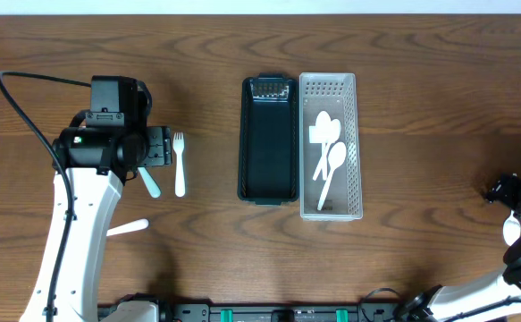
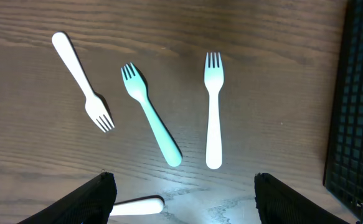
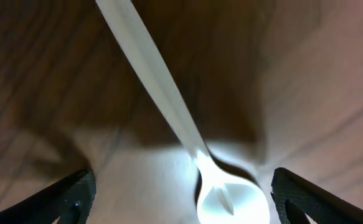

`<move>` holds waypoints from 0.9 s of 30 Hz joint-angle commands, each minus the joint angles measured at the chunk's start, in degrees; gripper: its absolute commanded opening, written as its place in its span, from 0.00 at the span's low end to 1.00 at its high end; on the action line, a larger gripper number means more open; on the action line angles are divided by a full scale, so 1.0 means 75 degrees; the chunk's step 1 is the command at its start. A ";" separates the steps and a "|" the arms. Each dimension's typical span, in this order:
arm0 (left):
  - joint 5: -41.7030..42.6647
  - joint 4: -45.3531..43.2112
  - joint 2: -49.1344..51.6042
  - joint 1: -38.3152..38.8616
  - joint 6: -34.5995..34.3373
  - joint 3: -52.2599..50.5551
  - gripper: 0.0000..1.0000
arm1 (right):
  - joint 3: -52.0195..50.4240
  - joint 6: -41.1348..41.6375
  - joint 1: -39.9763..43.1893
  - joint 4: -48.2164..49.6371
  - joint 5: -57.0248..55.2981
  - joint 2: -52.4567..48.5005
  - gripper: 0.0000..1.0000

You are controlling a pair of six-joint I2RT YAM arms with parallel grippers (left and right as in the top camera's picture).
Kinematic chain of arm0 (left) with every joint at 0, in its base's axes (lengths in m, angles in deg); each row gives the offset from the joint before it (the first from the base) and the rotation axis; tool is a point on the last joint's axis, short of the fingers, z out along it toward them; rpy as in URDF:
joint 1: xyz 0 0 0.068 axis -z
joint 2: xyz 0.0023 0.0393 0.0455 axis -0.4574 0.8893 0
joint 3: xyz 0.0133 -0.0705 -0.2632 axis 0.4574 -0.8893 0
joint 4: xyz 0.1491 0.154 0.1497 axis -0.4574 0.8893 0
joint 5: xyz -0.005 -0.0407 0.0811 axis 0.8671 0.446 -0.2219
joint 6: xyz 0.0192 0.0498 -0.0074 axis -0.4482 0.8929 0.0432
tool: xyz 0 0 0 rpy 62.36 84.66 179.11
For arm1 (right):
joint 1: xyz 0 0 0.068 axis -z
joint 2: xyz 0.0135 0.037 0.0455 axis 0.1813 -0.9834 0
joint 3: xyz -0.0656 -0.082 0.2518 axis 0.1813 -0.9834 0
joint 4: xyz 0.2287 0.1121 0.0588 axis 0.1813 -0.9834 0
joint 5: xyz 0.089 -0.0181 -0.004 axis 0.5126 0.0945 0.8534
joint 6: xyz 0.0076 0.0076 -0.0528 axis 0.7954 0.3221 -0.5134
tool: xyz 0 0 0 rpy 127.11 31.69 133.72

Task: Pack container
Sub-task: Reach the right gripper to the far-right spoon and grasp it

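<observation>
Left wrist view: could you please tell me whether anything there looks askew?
Only mildly: the teal fork lies slanted, and the left white fork points opposite to the right white fork. Nothing damaged.

Teal fork [image 2: 151, 116] lies between two white forks [image 2: 213, 112].
</observation>
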 commanded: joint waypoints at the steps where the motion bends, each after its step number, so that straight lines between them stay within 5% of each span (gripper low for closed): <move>1: -0.0090 -0.0006 0.0052 -0.0041 -0.0047 0.0131 0.74 | -0.0041 -0.0341 0.0052 0.0201 0.0379 -0.0108 0.93; 17: -0.0090 -0.0003 0.0052 -0.0041 -0.0047 0.0131 0.74 | -0.0358 -0.0434 0.0055 0.0603 0.0635 -0.0385 0.86; 27: -0.0090 -0.0003 0.0052 -0.0041 -0.0044 0.0131 0.74 | -0.0367 0.0277 0.0055 0.0644 0.0822 -0.0382 0.42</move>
